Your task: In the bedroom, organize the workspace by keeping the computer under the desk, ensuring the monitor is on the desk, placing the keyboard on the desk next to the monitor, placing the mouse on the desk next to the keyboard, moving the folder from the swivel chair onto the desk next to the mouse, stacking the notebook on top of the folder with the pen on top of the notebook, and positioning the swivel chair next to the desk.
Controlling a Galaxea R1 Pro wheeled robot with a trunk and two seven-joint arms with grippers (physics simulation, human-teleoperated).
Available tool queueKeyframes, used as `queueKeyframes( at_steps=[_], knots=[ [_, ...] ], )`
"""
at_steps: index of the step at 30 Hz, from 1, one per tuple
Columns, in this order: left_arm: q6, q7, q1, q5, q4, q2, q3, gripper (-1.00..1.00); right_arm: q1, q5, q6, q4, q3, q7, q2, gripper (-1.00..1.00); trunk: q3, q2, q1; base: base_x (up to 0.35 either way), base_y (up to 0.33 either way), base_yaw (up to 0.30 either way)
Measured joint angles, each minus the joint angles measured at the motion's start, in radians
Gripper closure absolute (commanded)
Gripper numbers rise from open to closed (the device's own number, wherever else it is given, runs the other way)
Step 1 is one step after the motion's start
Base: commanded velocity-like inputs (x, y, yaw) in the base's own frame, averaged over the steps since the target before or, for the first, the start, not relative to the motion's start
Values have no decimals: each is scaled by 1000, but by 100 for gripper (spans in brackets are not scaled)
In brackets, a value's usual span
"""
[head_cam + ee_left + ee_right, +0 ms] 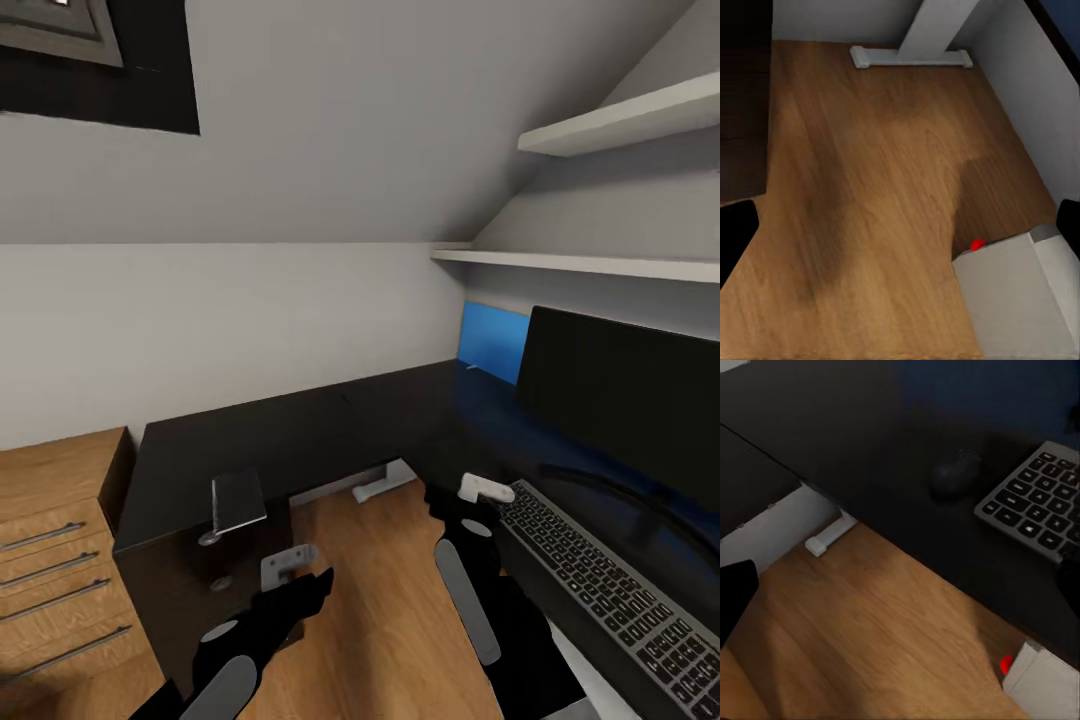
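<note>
Lying beside keyboard: unlabelled mouse.

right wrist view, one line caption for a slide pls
Mouse beside the keyboard on the black desk, computer on the wood floor below.

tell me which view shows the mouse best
The right wrist view: the mouse sits unobstructed on the desk beside the keyboard. In the head view the right arm covers that spot, and the left wrist view looks at floor.
</note>
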Motion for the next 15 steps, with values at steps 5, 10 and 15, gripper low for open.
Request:
queueKeyframes(
  at_steps=[5,10,15],
  knots=[
    [0,4,0,-1,73,0,3,-100,0,9,-4,61,38,10,-2,-100,0,0,0,-336,-62,0],
    [-17,4,0,-7,158,6,-1,-100,17,15,-13,136,125,11,-9,-100,0,0,0,-168,-81,0],
    [-83,1,0,-5,268,10,-8,-100,86,20,-104,189,147,23,-32,-100,6,14,-8,-18,-10,0]
  ],
)
